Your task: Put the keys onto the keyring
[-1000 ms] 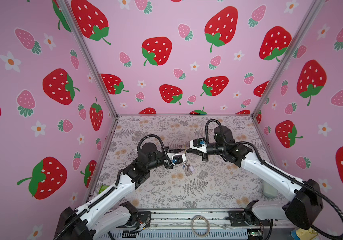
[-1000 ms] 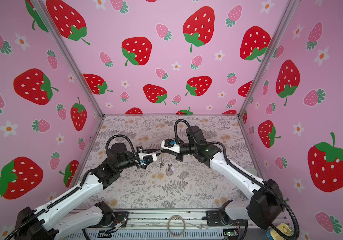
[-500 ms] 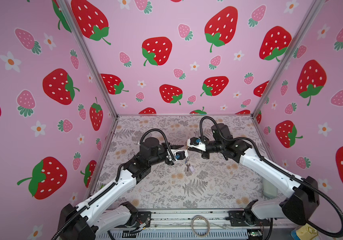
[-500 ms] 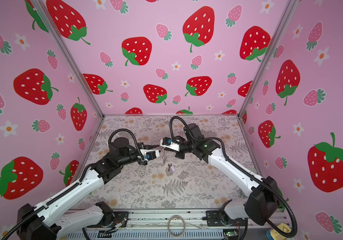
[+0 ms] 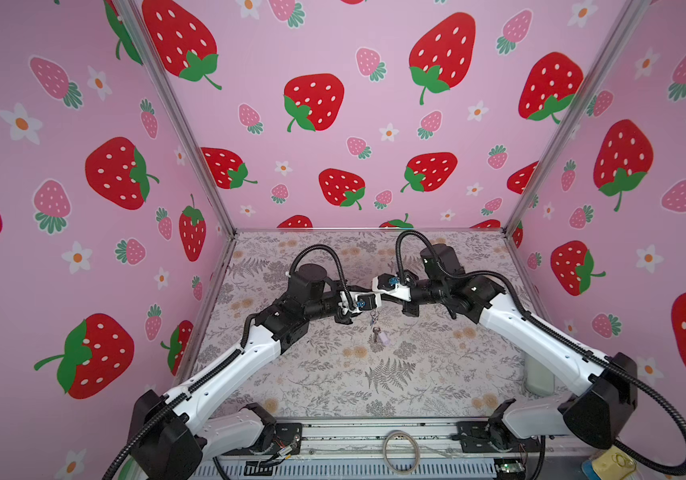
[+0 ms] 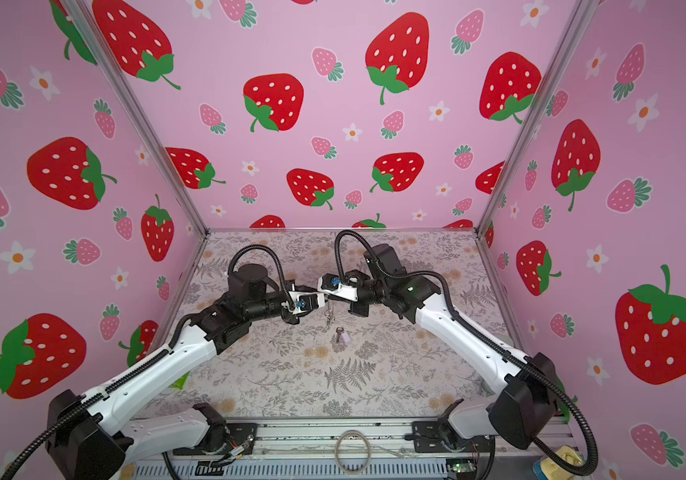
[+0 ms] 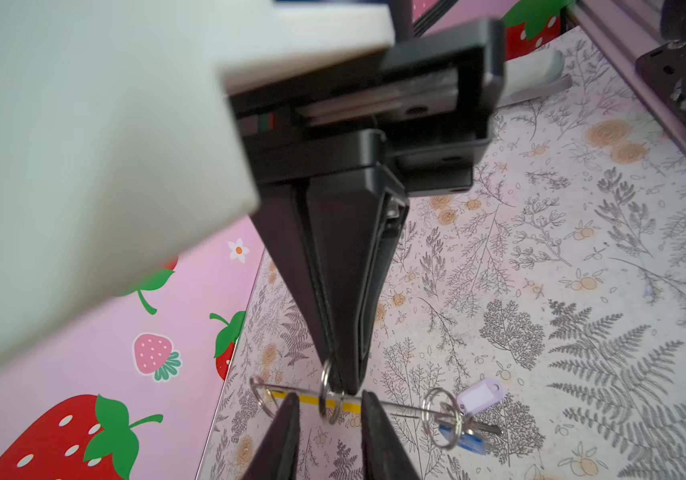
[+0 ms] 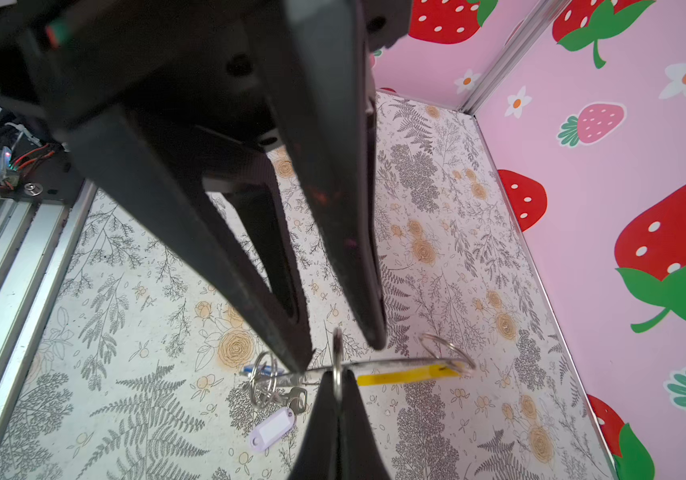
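Left wrist: keyring between left pincer jaws

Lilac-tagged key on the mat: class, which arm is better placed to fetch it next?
Left. The left end effector is open, gripping nothing; the right end effector is shut on the keyring, holding it off the mat, where the lilac-tagged key lies.

Two keys, one keyring, one pale hoop.
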{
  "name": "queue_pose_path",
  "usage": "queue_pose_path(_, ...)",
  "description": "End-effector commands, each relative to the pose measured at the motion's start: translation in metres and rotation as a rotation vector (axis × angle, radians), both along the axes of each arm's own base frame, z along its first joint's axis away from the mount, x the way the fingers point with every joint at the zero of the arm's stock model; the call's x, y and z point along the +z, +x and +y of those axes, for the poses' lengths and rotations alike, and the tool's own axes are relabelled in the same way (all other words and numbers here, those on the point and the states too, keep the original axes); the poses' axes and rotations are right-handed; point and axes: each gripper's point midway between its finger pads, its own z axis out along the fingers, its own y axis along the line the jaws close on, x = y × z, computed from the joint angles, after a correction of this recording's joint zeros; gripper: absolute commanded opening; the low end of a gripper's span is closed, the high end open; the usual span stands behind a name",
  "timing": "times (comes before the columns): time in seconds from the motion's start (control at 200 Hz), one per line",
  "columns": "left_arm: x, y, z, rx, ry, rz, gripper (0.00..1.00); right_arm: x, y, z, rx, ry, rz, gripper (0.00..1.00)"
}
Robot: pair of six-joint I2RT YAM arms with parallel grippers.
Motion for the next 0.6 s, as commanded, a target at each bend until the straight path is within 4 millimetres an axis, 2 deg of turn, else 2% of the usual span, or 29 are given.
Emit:
queue_pose_path(0.0,0.02,-0.004,-0.006,-0.05,-0.035,0.002,0.26,0.007,-0.002,0.003,0.027,0.004,-0.012,0.0)
queue_pose_path(0.08,0.019,-0.003,-0.006,-0.05,-0.037,0.008,0.19,0.01,-0.002,0.004,0.024,0.014,-0.012,0.0)
queue_pose_path(0.21,0.022,0.0,-0.009,-0.047,-0.053,0.015,0.14,0.016,-0.002,0.005,0.023,0.032,-0.011,0.0)
queue_pose_path(0.275,0.022,0.001,-0.009,-0.047,-0.057,0.019,0.07,0.017,-0.002,0.005,0.021,0.037,-0.008,0.0)
queue_pose_path(0.31,0.022,0.001,-0.01,-0.046,-0.057,0.021,0.0,0.018,-0.001,0.006,0.019,0.041,-0.01,0.0)
queue_pose_path(0.375,0.023,0.001,-0.01,-0.045,-0.062,0.025,0.0,0.021,-0.002,0.006,0.015,0.055,-0.01,0.0)
queue_pose_path(0.49,0.03,0.0,-0.01,-0.042,-0.104,0.032,0.0,0.021,0.001,0.003,-0.005,0.079,-0.019,0.16)
queue_pose_path(0.595,0.041,0.002,-0.007,-0.032,-0.179,0.045,0.0,0.022,0.006,-0.005,-0.035,0.131,-0.002,0.2)
